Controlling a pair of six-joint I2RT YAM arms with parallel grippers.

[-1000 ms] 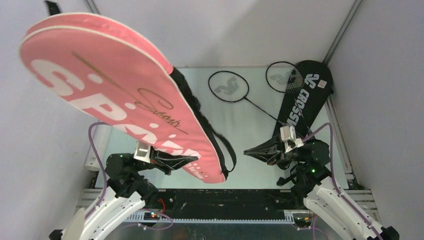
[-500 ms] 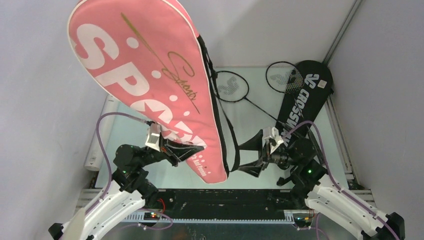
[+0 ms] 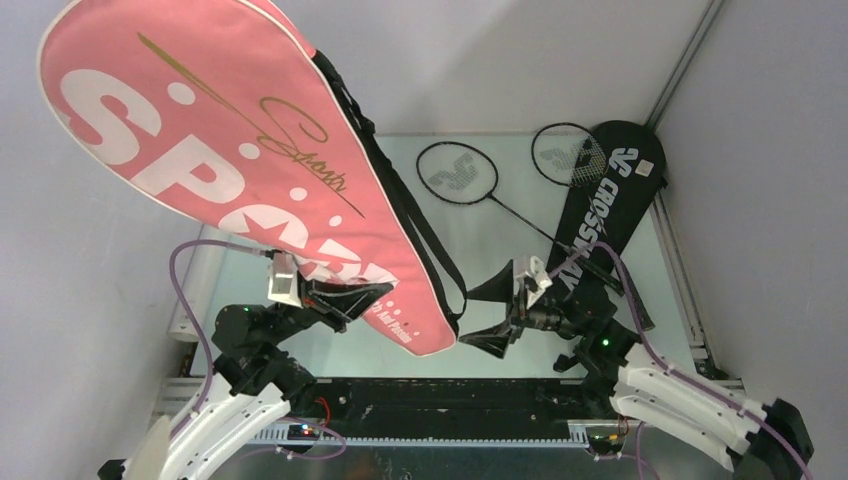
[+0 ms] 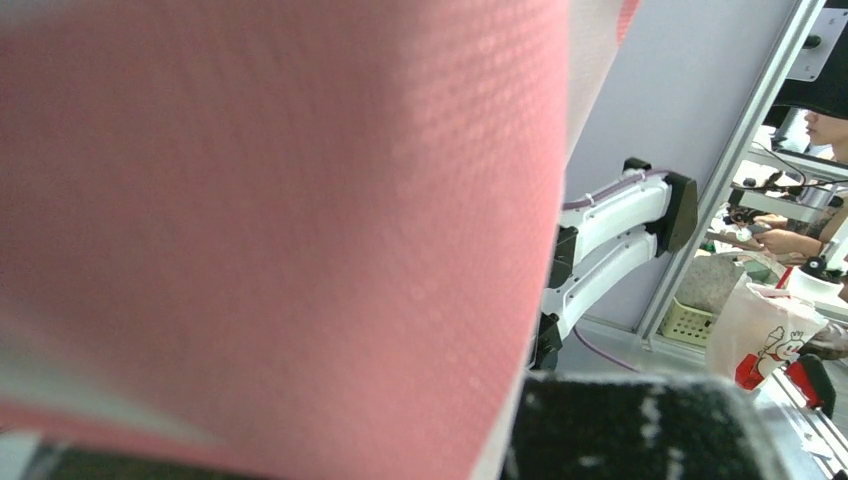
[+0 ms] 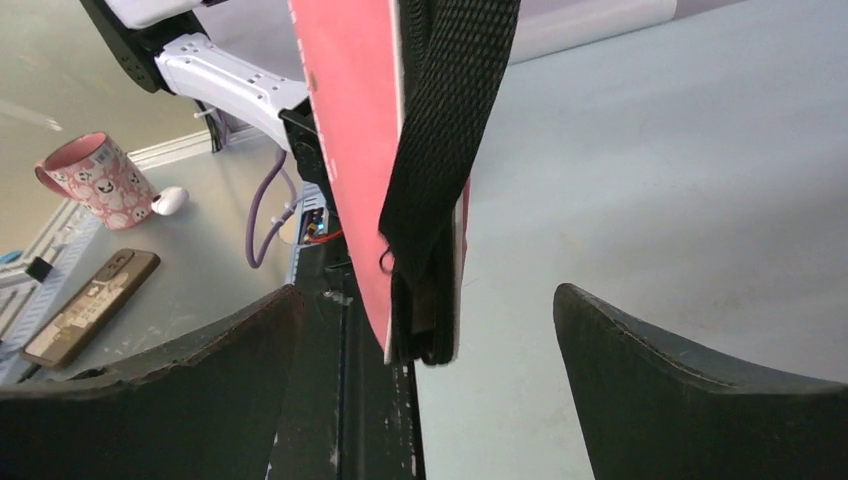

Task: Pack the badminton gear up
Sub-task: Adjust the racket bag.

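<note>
The pink "SPORT" bag (image 3: 215, 160) hangs in the air, tilted up and to the left, with its black strap (image 3: 420, 240) along its right edge. My left gripper (image 3: 372, 300) is shut on the bag's narrow lower end. Pink fabric (image 4: 280, 220) fills the left wrist view above one finger pad (image 4: 640, 430). My right gripper (image 3: 472, 318) stands wide open just right of that end. The bag's tip and strap (image 5: 440, 150) hang between its jaws (image 5: 428, 300) without touching either. Two black rackets (image 3: 457, 172) (image 3: 565, 155) and the black "CROSSWAY" bag (image 3: 612, 190) lie at the back right.
A white tube (image 3: 184, 312) lies along the table's left edge. The black front rail (image 3: 440, 395) runs between the arm bases. Grey walls close in both sides. Off the table are a pink mug (image 5: 100, 180) and a brown remote-like slab (image 5: 90, 305).
The left arm swung the pink bag upright, then back to lean left. The right gripper opened from shut and moved left to the bag's lower end.
</note>
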